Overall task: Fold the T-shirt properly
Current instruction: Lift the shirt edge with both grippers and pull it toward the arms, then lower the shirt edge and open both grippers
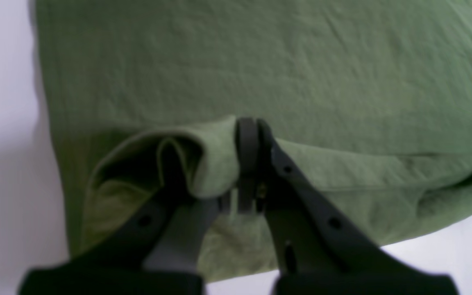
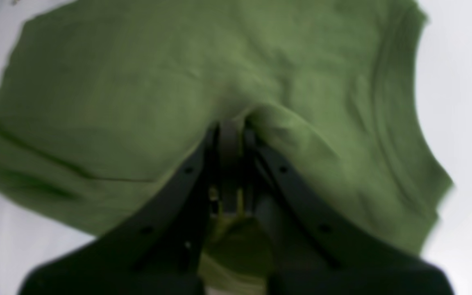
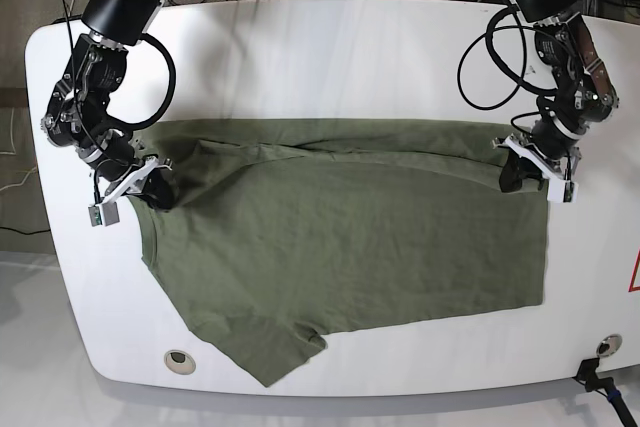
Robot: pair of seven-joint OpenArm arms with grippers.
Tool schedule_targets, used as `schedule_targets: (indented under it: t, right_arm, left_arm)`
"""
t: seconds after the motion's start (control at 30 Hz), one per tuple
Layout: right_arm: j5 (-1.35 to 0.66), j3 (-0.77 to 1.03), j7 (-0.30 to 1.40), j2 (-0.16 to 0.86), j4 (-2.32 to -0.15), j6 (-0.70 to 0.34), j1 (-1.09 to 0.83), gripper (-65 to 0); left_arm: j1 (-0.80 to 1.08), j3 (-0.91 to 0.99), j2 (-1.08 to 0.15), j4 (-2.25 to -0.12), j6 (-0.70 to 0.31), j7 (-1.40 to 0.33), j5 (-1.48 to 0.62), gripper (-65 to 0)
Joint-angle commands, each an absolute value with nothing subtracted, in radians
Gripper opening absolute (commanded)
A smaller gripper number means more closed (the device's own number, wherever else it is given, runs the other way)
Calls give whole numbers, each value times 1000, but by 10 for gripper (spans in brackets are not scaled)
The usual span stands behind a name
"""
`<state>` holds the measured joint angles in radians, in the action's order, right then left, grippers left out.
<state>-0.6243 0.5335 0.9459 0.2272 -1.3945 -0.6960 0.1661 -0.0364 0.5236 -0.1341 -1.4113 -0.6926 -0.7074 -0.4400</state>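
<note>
The table [image 3: 330,47], white with rounded corners, is filling the base view, and the T-shirt [image 3: 350,237] is lying spread across its middle, olive green and lightly wrinkled. The shirt's far long edge is lying doubled over onto the shirt as a narrow band, running between the two grippers. Beyond that fold, a broad strip of bare table is lying open up to the far table edge. On the near side of the shirt, one sleeve is sticking out toward the near table edge, close to a small round hole [image 3: 178,358] in the tabletop. The shirt's hem side is ending well short of the table's edge on the base view's right; on the base view's left, its other side is ending only a little inside the table's edge. The left gripper [image 3: 527,173] is sitting at the shirt's far corner on the hem side, its fingers [image 1: 247,139] pressing together on a rolled lip of cloth. The right gripper [image 3: 150,183] is sitting at the shirt's opposite far corner, by the shoulder, its fingers [image 2: 228,143] likewise clamping a bunched fold of cloth. Cables are looping behind both arms, clear of the shirt.
</note>
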Motion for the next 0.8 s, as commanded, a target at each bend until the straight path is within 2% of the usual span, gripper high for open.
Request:
schedule_targets:
  t: [0.0,0.53,0.73,0.77]
  right_arm:
    - [-634,539,918,249,-1385,-698,205,-650]
    - [-487,538,901,208,-1377,-698,269,-650]
    - [-398,512,849,206,-1331,-698,280,-650]
    - [-380,509,831,208,-1307,-698,289,-650]
  left_arm:
    - [-62,526,-174,-1428,-698,-676,-463,-650]
    - [-113,529,-205,-1425,-698,-673,-447,-650]
    - [-157,529,-242,-1311,-698,-671,-447,-650]
    - [-165,529,-265,-1287,-698,-670,-447,-560]
